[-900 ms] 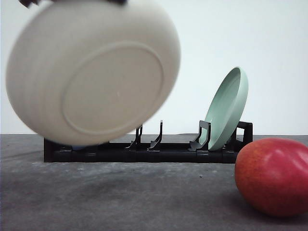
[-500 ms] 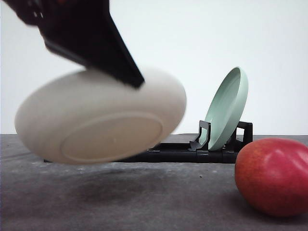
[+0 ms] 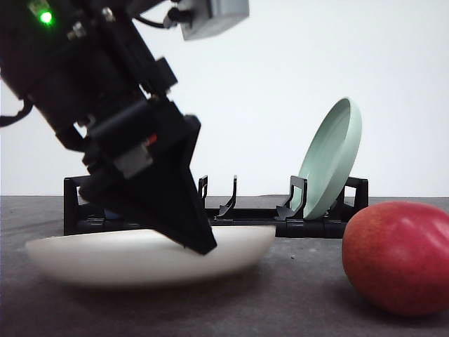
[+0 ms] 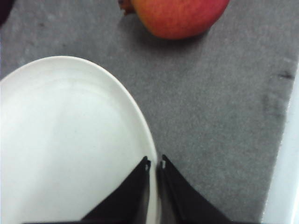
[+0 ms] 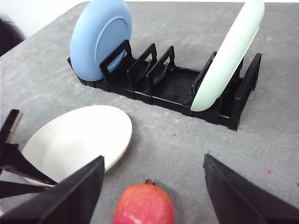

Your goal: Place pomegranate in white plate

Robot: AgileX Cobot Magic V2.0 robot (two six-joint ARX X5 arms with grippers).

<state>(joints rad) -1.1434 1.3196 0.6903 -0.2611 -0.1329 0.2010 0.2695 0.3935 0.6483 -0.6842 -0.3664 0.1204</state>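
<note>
Pomegranate (image 5: 144, 204) sits on the grey table (image 5: 280, 140), well below the right gripper's (image 5: 152, 186) wide-open jaws and apart from the white plate (image 3: 151, 258). That plate is held tilted just above the table in front of the black rack (image 5: 173, 86), its rim pinched by the left gripper (image 4: 154, 164).

Low front camera and both wrist cameras share the white plate (image 3: 151, 256).

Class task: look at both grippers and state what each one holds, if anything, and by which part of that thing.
The left gripper pinches the white plate by its rim, one finger on each side. The right gripper is open, holding nothing, above the pomegranate.
</note>
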